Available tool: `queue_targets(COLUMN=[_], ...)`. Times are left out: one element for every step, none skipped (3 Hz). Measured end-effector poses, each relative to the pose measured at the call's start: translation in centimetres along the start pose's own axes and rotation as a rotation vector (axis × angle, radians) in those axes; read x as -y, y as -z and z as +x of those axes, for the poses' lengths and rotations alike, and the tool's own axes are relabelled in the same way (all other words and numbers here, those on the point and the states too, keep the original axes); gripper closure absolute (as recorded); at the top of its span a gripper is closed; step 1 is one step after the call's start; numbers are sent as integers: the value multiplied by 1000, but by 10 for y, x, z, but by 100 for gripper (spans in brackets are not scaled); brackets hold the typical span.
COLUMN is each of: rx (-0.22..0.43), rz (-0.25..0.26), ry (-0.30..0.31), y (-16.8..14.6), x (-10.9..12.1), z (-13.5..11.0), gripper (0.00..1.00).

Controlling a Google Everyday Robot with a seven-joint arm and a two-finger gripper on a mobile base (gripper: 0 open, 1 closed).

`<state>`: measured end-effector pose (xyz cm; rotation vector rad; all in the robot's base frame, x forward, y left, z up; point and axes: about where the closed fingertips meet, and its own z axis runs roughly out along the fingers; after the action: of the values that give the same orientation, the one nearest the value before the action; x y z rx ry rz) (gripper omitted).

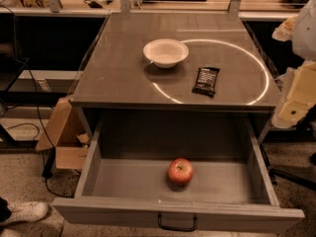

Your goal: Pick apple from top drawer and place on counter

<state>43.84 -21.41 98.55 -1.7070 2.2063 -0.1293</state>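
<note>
The top drawer (98, 152) is pulled open below the counter, its black handle (177, 224) at the front. The apple (180, 171), small, red and with a yellowish patch, lies on the drawer floor near the front middle. The counter (123, 73) is a flat grey-brown top marked with a thin white circle line (264, 78). My arm and gripper (296, 98) are at the right edge of the view, beside the counter's right front corner, high above and well to the right of the apple. Nothing shows in the gripper.
A white bowl (166, 52) and a black snack bar wrapper (206, 81) sit on the counter. A cardboard box (64, 137) stands on the floor to the left of the drawer, with cables and a white shoe (24, 213) nearby.
</note>
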Motion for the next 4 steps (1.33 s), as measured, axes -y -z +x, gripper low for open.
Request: queue_targets(rx=[1, 7, 41, 41], rz=[2, 8, -15, -15], ry=[3, 18, 60, 60], y=[0, 0, -33, -33], x=[-1, -6, -40, -40], z=[0, -1, -14, -14], gripper=[0, 0, 0, 0])
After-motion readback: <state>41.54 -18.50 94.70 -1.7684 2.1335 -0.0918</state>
